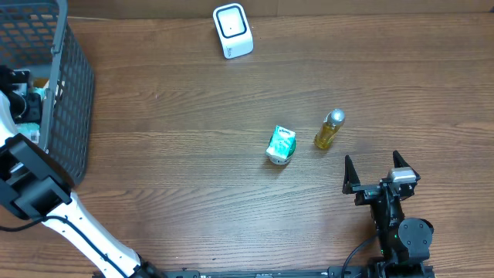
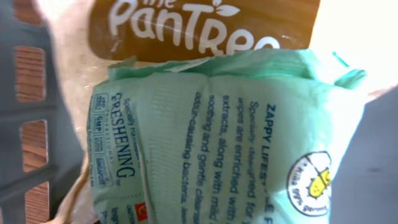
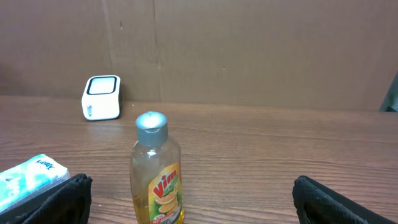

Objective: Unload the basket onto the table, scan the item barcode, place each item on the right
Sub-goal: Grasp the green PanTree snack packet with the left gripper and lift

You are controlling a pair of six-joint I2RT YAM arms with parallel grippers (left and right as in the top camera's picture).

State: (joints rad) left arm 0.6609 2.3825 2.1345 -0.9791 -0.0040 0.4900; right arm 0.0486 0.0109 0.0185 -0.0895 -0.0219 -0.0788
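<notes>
A pale green wipes pack (image 2: 224, 137) fills the left wrist view, lying over a brown and white packet (image 2: 186, 25) inside the grey basket (image 1: 73, 85). My left arm reaches into that basket at the table's left edge. I cannot make out its fingers in any view, so I cannot tell whether they hold the pack. The white barcode scanner (image 1: 232, 31) stands at the far middle of the table, also seen as the scanner (image 3: 101, 98). My right gripper (image 1: 373, 164) hovers at the front right, open and empty, with its fingers (image 3: 62, 199) wide apart.
A yellow dish-soap bottle (image 1: 329, 129) stands just ahead of the right gripper, the bottle (image 3: 155, 177) upright. A small green and white carton (image 1: 282, 144) sits left of it. The basket wall (image 2: 25, 93) closes in the left arm.
</notes>
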